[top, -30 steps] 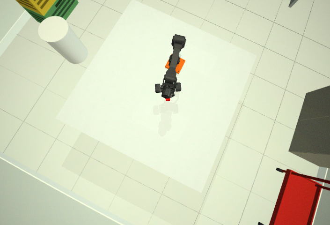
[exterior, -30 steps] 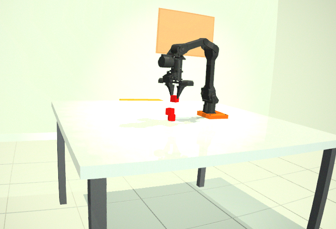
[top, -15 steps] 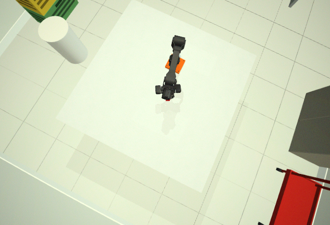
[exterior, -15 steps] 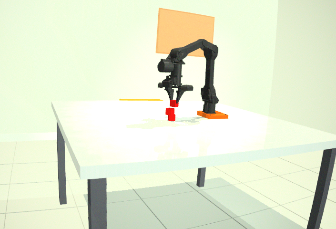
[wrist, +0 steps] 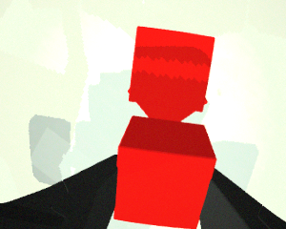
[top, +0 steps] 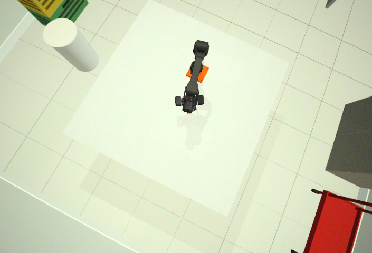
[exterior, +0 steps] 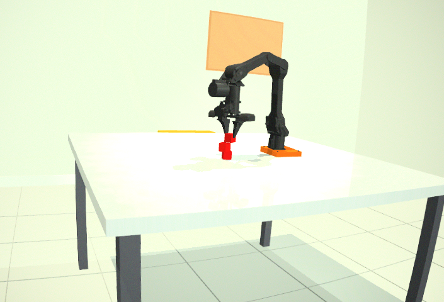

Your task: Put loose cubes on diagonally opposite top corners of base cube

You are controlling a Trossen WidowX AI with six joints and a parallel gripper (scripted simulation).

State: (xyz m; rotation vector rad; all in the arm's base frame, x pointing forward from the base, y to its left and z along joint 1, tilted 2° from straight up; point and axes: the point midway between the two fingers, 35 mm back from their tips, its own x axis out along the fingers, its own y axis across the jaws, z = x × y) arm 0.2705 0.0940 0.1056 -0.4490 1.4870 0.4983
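The gripper (exterior: 230, 136) (wrist: 164, 191) points down, shut on a loose red cube (exterior: 229, 138) (wrist: 165, 183). The held cube looks about level. Below it, a second loose red cube (exterior: 223, 146) (wrist: 173, 62) sits on the red base cube (exterior: 226, 155), offset to one side in the exterior view. The base stands on the table; in the wrist view only a corner of it (wrist: 165, 113) shows between the upper cube and the held cube. In the top view the arm hides nearly all the cubes. The exact height of the held cube above the base is unclear.
The white table (top: 132, 119) (exterior: 158, 192) carries the arm's orange base plate (top: 203, 74) (exterior: 288, 153), behind the cubes. On the floor stand a white column (top: 78, 50), a grey cabinet (top: 362, 140) and a red cart (top: 332, 226).
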